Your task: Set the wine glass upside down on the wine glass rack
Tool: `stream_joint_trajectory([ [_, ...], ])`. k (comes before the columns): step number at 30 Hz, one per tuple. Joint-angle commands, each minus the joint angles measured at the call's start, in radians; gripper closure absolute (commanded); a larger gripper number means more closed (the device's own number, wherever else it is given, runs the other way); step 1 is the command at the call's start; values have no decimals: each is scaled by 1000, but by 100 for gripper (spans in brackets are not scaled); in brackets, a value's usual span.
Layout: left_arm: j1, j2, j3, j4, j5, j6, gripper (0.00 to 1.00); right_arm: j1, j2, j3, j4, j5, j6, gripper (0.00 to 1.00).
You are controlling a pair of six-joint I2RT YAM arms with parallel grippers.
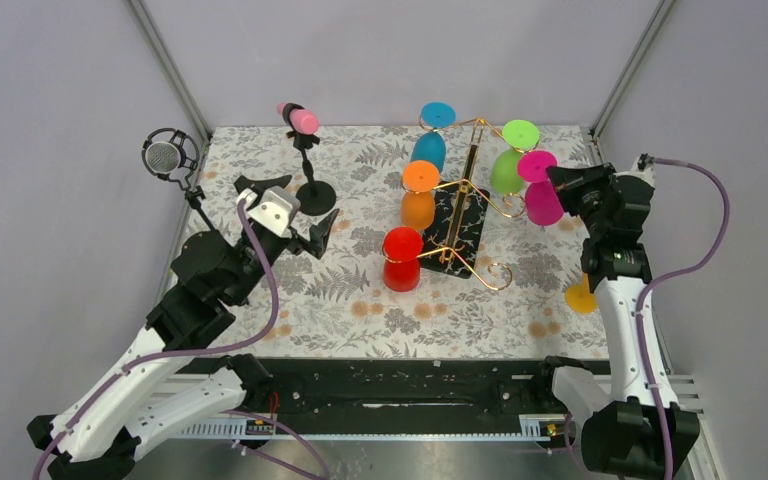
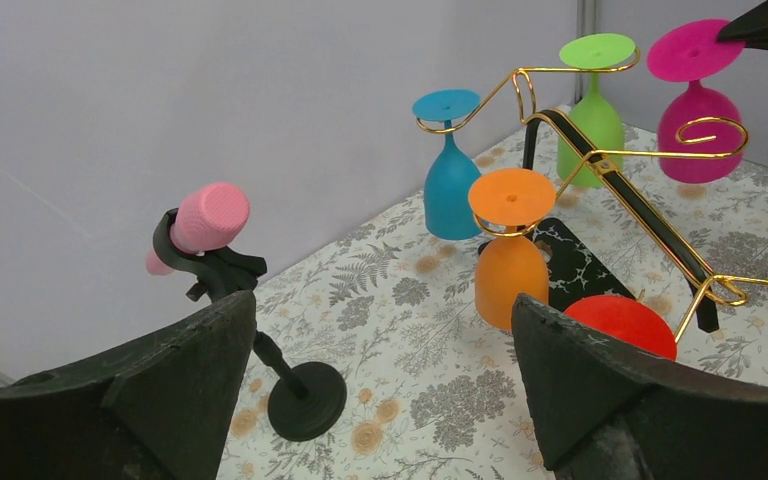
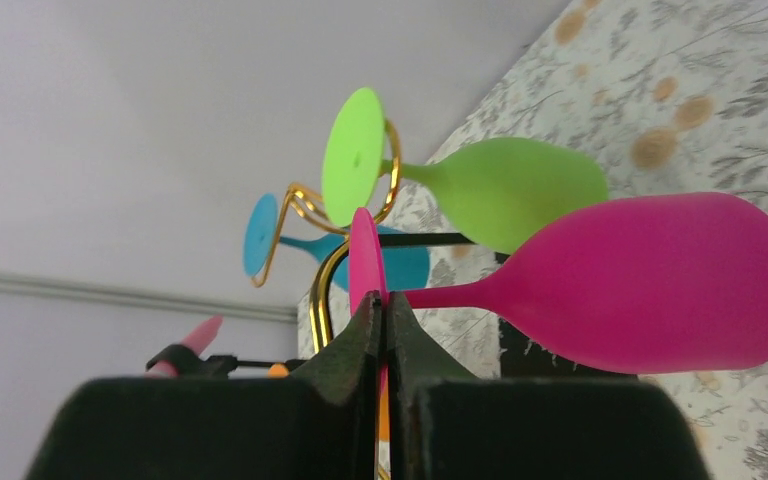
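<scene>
The wine glass [image 1: 542,198] is magenta and hangs bowl-down at the right side of the wine glass rack [image 1: 465,195], a gold wire stand on a black speckled base [image 1: 457,228]. My right gripper [image 1: 560,180] is shut on the rim of its flat foot, as the right wrist view shows with the gripper [image 3: 381,300] and the glass [image 3: 660,280]. A gold curled arm [image 3: 318,290] runs just beside the foot; I cannot tell if the stem sits in it. In the left wrist view the glass [image 2: 700,130] shows behind a curl. My left gripper [image 1: 292,208] [image 2: 382,300] stands open and empty, left of the rack.
Blue [image 1: 430,140], orange [image 1: 418,195], green [image 1: 510,160] and red [image 1: 401,258] glasses hang upside down on the rack. A pink microphone on a black stand [image 1: 305,150] and a grey microphone [image 1: 165,155] stand at the back left. A yellow object [image 1: 580,295] lies by the right arm.
</scene>
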Motion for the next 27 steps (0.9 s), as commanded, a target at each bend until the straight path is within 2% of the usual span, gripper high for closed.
stream_joint_trajectory([
  [1, 4, 3, -8, 33, 26, -31, 1, -4, 25, -20, 218, -183, 42, 100],
  [8, 4, -23, -43, 124, 21, -44, 1, -4, 73, -28, 246, -313, 39, 100],
  [16, 5, 10, -28, 117, 40, -54, 1, -4, 90, -27, 249, -445, 22, 100],
  [27, 5, 23, -24, 128, 55, -54, 1, -3, 108, -33, 184, -541, -19, 100],
])
